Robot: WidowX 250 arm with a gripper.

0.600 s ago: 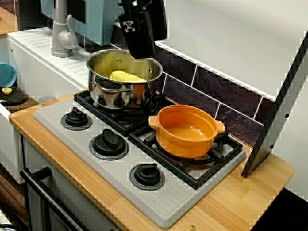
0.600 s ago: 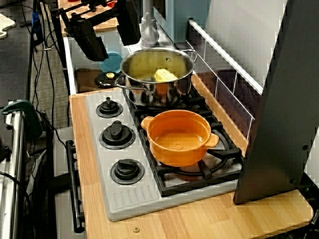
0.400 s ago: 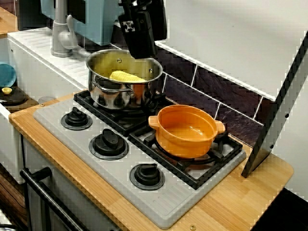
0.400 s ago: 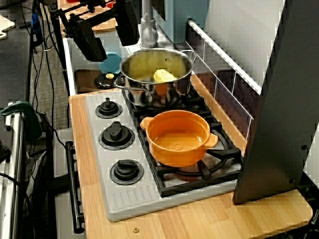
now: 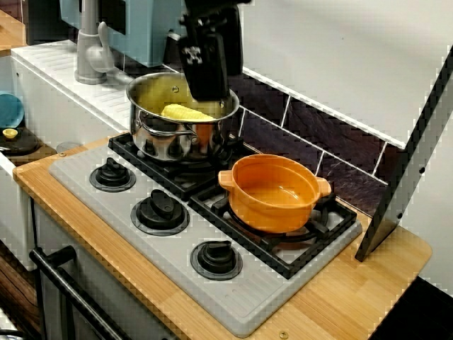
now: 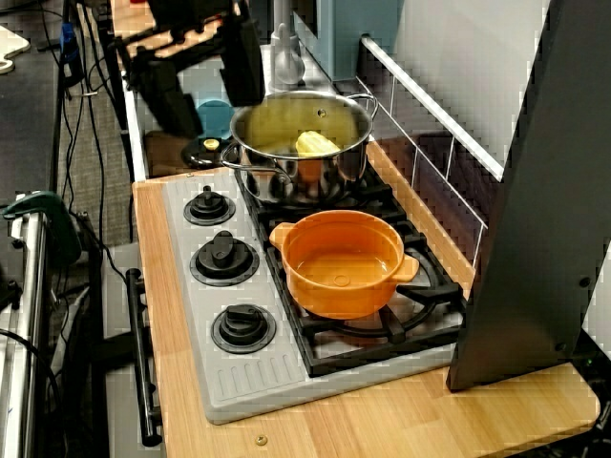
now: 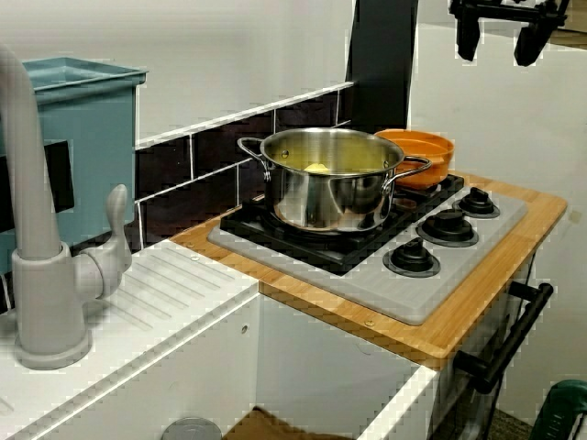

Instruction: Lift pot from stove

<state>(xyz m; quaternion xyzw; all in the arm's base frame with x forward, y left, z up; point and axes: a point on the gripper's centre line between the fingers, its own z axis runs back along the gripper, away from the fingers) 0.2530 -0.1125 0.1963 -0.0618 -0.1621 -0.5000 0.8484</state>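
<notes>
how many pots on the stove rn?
2. Steel pot on the back burner with a yellow item inside; orange pot on the front burner of the stove. None seem hidden.

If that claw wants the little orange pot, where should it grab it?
Probably the thin upright rim of the orange pot, from straight above, one finger inside and one outside. The pot sits level and empty on the stove, and its side handles look too stubby. The gripper hangs open.

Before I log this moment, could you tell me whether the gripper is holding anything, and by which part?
Nothing is held. The gripper hangs open and empty in the air, and the orange pot sits untouched on the stove.
</notes>
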